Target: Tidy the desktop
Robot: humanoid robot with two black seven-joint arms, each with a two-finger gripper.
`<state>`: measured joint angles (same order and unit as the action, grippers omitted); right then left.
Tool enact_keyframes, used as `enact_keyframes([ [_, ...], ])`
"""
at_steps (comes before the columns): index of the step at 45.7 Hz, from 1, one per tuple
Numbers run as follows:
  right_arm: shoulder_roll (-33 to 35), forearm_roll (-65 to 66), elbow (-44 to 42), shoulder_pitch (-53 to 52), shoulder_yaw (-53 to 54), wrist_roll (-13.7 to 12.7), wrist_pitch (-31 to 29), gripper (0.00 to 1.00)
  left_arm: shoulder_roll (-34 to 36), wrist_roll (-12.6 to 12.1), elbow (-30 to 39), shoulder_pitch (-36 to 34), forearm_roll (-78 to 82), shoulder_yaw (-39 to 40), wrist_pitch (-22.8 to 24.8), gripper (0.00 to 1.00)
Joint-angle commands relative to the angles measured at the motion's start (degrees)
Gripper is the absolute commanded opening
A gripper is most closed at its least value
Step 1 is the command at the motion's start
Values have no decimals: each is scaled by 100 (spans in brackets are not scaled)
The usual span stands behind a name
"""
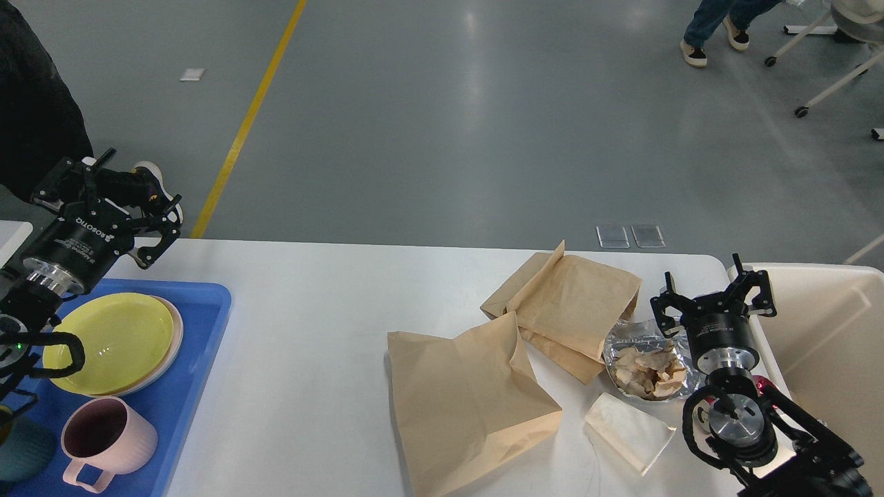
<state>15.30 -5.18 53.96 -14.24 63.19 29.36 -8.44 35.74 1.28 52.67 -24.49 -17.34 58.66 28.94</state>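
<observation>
The white desktop (311,331) spans the lower view. On its right lie two brown paper bags, a near one (463,400) and a far one (570,304). Beside them are a foil wrapper with crumpled paper (646,362) and a small clear packet (627,428). My right gripper (711,293) is open and empty, just right of the foil wrapper. My left gripper (110,197) is open and empty, above the desktop's far left corner, behind the blue tray (186,386).
The blue tray holds a yellow plate (107,342) on a pink plate, a pink mug (103,438) and a teal cup (24,449). A beige bin (829,331) stands off the right edge. People's legs are on the floor behind.
</observation>
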Motion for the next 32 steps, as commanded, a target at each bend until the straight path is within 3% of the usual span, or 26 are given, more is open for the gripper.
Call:
enact_keyframes([
  [1, -1, 0, -9, -9, 0, 0, -8, 100, -733, -5, 165, 419, 905, 1260, -231, 96],
  [10, -1, 0, -9, -9, 0, 0, 1, 100, -1763, -5, 165, 849, 2401, 2518, -222, 96],
  [32, -1, 0, -9, -9, 0, 0, 1, 100, -1790, 145, 103, 885, 2410, 3081, -196, 96],
])
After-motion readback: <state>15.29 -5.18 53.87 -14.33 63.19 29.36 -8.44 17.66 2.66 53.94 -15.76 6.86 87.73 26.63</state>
